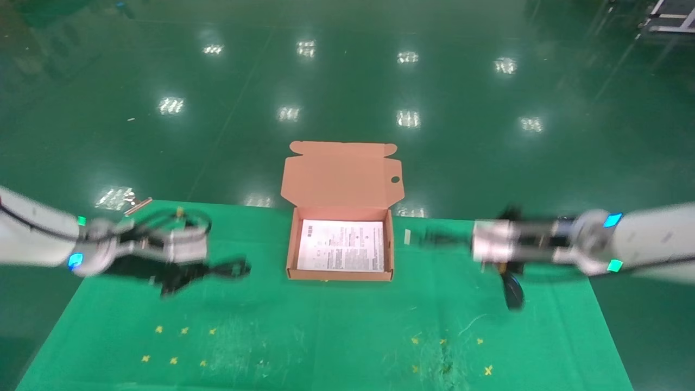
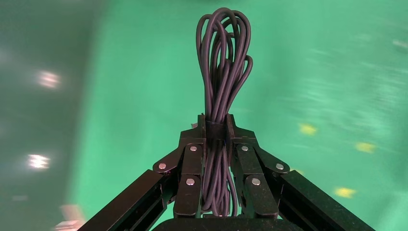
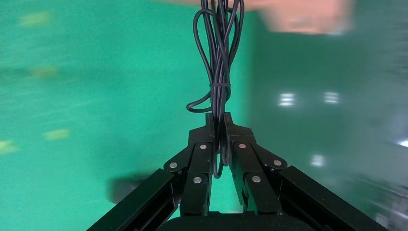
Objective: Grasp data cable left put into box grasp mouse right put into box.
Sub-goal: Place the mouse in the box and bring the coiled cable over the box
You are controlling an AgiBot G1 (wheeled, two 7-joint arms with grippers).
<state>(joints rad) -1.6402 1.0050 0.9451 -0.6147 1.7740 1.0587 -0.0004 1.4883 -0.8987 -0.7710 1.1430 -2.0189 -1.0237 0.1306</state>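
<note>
Fig. Item counts, head and wrist views.
- Box [image 1: 290,251]: 1, centre-far on the cloth, w/ 1 flap lid [image 1: 342,174], 1 round hole [image 1: 395,179] and 1 printed sheet [image 1: 341,245] inside.
- Data cable [image 2: 223,57]: 1 bundle, left side.
- Mouse [image 1: 513,291]: 1, right side, w/ 1 cord [image 3: 219,48].
- Grippers: 2, i.e. left gripper [image 2: 216,127] and right gripper [image 3: 219,126], each clamping 1 item.
- Green cloth [image 1: 326,326]: 1.
- Yellow cross marks [image 1: 184,329]: 2 groups, near left and near right; 6 on the left, approx. 6 on the right, some too faint for a sure count.
</note>
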